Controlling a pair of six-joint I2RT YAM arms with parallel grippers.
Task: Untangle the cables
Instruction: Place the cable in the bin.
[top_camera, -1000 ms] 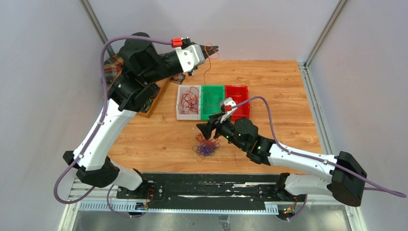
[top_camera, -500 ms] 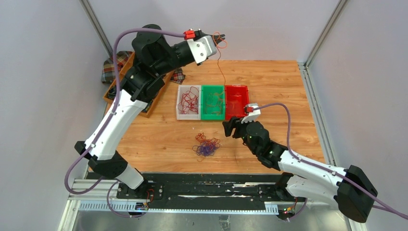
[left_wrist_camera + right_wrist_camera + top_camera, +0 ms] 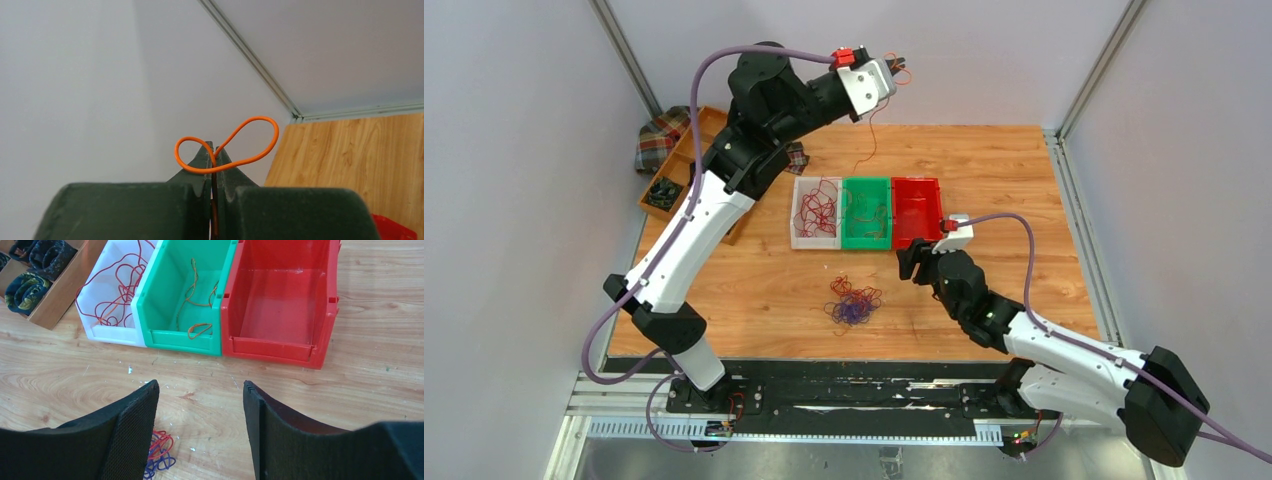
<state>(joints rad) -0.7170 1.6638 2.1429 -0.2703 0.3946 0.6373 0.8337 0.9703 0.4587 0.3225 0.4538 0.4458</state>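
Above the far side of the table (image 3: pixel 1024 180), the left gripper (image 3: pixel 896 68) is pinched shut on one orange wire (image 3: pixel 240 162). The wire loops past the fingertips and hangs down as a long, near-vertical strand behind the bins. The clump (image 3: pixel 854 300), a roundish heap with no clear long axis, lies on the wood in front of the white bin (image 3: pixel 112 332), green bin (image 3: pixel 182 337) and red bin (image 3: pixel 275 347). The right gripper (image 3: pixel 200 390), jaws wide apart and empty, hovers near the clump's right side, facing the bins.

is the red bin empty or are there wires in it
Empty: the red bin shows only its bare floor in the right wrist view, nothing inside.
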